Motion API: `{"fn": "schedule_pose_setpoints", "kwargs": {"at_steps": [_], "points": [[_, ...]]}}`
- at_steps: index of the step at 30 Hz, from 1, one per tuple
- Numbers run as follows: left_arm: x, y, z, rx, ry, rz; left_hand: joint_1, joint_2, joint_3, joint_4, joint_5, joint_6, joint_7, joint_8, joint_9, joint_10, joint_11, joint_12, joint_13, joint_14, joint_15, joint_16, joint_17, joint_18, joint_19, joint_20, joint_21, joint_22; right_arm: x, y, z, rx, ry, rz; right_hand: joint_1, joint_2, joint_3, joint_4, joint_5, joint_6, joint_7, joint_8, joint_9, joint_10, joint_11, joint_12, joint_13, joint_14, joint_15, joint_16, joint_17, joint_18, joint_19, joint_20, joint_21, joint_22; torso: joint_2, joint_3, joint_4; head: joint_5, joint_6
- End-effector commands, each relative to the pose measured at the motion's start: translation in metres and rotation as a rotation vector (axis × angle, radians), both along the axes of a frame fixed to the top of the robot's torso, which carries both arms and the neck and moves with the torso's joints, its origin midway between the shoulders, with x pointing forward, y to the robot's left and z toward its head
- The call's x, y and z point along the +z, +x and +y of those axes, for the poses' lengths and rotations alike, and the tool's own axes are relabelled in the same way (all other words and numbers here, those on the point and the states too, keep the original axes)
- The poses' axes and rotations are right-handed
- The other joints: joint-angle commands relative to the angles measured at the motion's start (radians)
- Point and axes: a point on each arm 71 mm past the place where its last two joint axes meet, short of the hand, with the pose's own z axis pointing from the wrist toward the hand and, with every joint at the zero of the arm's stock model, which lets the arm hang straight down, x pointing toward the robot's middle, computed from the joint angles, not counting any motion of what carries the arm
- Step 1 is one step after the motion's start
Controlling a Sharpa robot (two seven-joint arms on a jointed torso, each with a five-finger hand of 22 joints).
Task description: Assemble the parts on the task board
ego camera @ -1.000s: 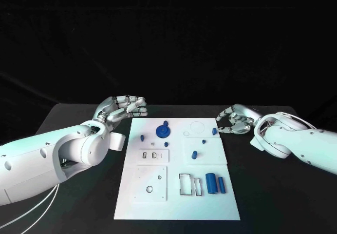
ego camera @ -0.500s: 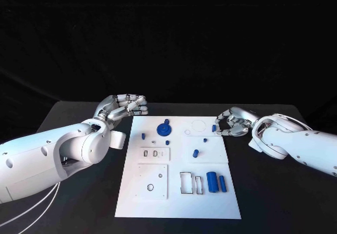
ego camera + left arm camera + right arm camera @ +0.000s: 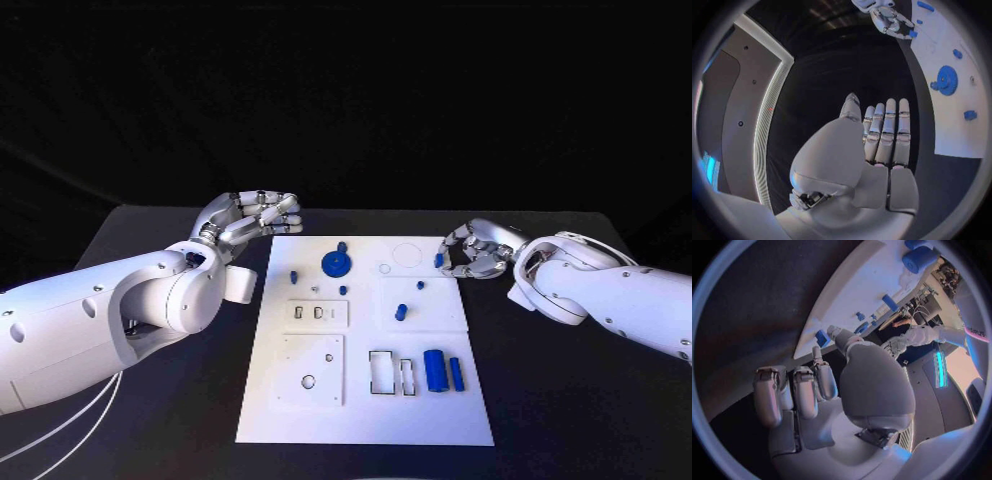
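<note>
work looks barely begun: on the task board (image 3: 368,400) the gear (image 3: 335,264) stands seated, while two cylinders (image 3: 434,371) lie loose at its near end. left hand (image 3: 248,218) and right hand (image 3: 476,249) flank its far end, the right one's fingers curled, the left one holding nothing.

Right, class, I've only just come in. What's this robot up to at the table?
A two-armed robot sits at a black table with a white task board carrying small blue parts, including a gear and two cylinders. The right robot hand is at the board's far right edge, fingers curled beside a small blue piece; whether it holds it is unclear. The left robot hand hovers off the far left corner, holding nothing.
</note>
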Motion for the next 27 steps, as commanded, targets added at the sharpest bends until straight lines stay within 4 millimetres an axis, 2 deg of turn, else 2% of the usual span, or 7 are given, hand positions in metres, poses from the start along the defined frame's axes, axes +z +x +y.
{"fn": "schedule_pose_setpoints", "kwargs": {"at_steps": [1,7,16,22,27], "points": [[0.0018,-0.0001,-0.0014,-0.015,-0.011,-0.009,0.007,0.0,-0.007,-0.001,-0.004,-0.006,0.0,-0.005,0.001,-0.006,0.0,-0.004,0.001,-0.006,0.002,-0.003,0.001,0.018,-0.001,0.008,-0.006,-0.001,-0.0006,-0.0003,0.0026,0.01,-0.01,-0.003,0.0,0.004,0.007,0.0,0.005,0.009,0.002,0.005,-0.001,0.008,-0.001,0.006,0.078,0.104,0.007,0.004,0.263,-0.006,0.06,0.007,0.006,0.221,0.0,0.0001,-0.0001,0.0,0.001],[0.0017,-0.0001,-0.0014,-0.015,-0.011,-0.008,0.007,0.0,-0.007,-0.001,-0.004,-0.006,0.0,-0.005,0.001,-0.006,0.0,-0.004,0.001,-0.006,0.002,-0.003,0.001,0.018,-0.001,0.008,-0.006,-0.001,-0.0005,0.0012,0.0045,0.001,-0.008,-0.01,-0.006,0.004,0.008,0.003,0.001,0.01,0.002,0.005,-0.002,0.01,-0.001,0.008,0.079,0.104,0.007,0.004,0.263,-0.007,0.063,0.007,0.008,0.223,0.0,0.0001,0.0001,-0.002,0.001],[0.0016,-0.0003,-0.0013,-0.016,-0.01,-0.007,0.007,0.0,-0.007,-0.001,-0.004,-0.006,0.0,-0.005,0.001,-0.006,0.0,-0.004,0.001,-0.006,0.002,-0.003,0.001,0.018,-0.001,0.008,-0.006,-0.001,-0.0011,0.0036,0.0067,-0.014,-0.007,-0.016,-0.017,0.016,0.027,0.01,-0.002,0.031,-0.002,0.016,-0.003,0.019,-0.005,0.016,0.088,0.104,0.005,0.004,0.263,-0.01,0.07,0.006,0.016,0.231,0.001,0.0,-0.0001,-0.005,-0.001],[0.0016,-0.0003,-0.0013,-0.016,-0.01,-0.006,0.01,0.001,-0.009,-0.002,-0.004,-0.005,0.0,-0.006,0.003,-0.006,0.0,-0.004,0.001,-0.006,0.001,-0.005,0.004,0.018,-0.001,0.008,-0.007,-0.002,-0.0022,0.0045,0.0084,-0.021,-0.007,-0.018,-0.02,0.024,0.056,0.008,-0.013,0.071,-0.014,0.036,0.0,0.031,-0.015,0.026,0.099,0.104,-0.003,0.004,0.263,-0.012,0.076,-0.001,0.022,0.237,0.001,0.0,0.0011,-0.004,-0.002],[0.0016,-0.0004,-0.0009,-0.016,-0.01,-0.006,0.01,0.001,-0.009,-0.002,-0.004,-0.005,0.0,-0.006,0.003,-0.006,0.0,-0.004,0.001,-0.006,0.001,-0.005,0.004,0.018,-0.001,0.008,-0.007,-0.002,-0.0037,0.0051,0.0088,-0.026,-0.011,-0.015,-0.022,0.026,0.068,0.006,-0.019,0.092,-0.021,0.047,0.004,0.036,-0.021,0.03,0.104,0.104,-0.009,0.004,0.263,-0.012,0.077,-0.005,0.023,0.238,0.001,0.0005,-0.0004,0.0,-0.006]]}}
